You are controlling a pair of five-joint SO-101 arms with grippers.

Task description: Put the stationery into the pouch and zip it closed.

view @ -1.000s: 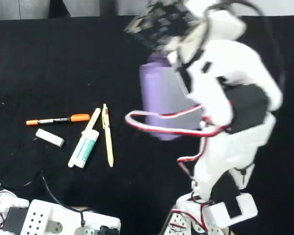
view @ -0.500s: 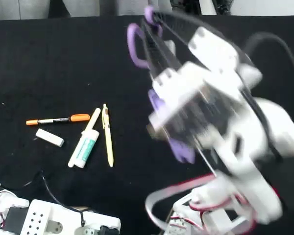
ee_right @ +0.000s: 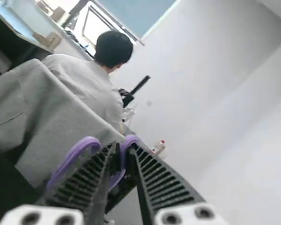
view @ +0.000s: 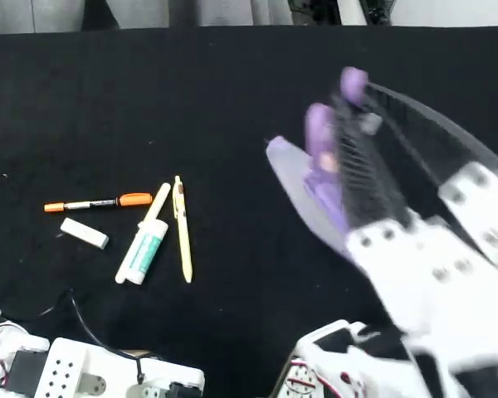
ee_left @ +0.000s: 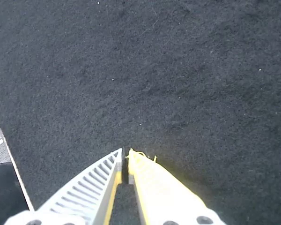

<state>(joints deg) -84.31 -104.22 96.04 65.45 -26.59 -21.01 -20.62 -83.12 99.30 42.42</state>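
Note:
My right gripper (view: 347,112) is raised above the table on the right, shut on the purple loop (ee_right: 79,152) of the lilac pouch (view: 303,195); the pouch hangs tilted beneath its black ribbed fingers (ee_right: 152,176). On the black cloth at the left lie an orange marker (view: 91,202), a white eraser (view: 84,233), a white tube with a teal label (view: 143,249) and a cream pen (view: 182,228). My left gripper (ee_left: 126,155) is shut with nothing in it, just above bare black cloth.
The left arm's white base (view: 66,369) and its cables sit at the table's near left edge. The right arm's white body (view: 448,290) covers the near right. Black cloth (view: 149,99) lies bare behind the stationery.
The right arm has swung with the pouch: it hung at the table's middle, rose towards the far edge, and now sits higher and further right, tilted. The stationery has not moved.

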